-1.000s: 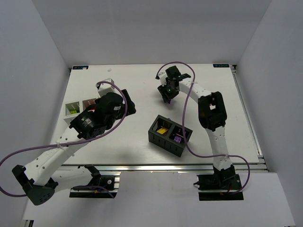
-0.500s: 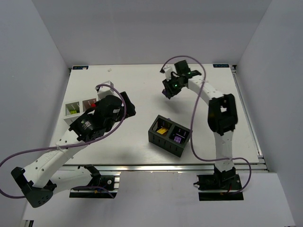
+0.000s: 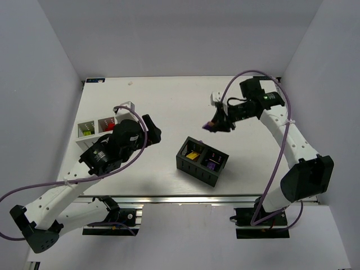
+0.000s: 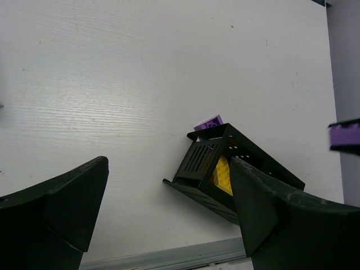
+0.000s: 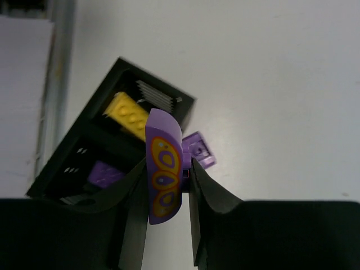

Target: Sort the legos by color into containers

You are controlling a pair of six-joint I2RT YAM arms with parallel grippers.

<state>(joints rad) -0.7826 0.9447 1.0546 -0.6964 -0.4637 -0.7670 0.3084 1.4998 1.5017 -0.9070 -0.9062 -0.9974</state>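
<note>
Your right claw (image 3: 218,124) is clamped on a purple piece (image 5: 163,169) with a butterfly print, in the air near the black box (image 3: 194,169) by the worktop's (image 3: 169,101) near edge. Your left claw (image 4: 169,163) stands wide apart. A loose purple brick (image 5: 198,151) lies just beside that box.

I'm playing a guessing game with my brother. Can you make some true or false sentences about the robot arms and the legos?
1. The right gripper holds a purple piece. True.
2. The black box has a yellow brick in it. True.
3. The left gripper squeezes a red brick. False: it is open and holds nothing.
4. The loose purple brick lies inside the white box. False: it lies on the table beside the black box.
</note>
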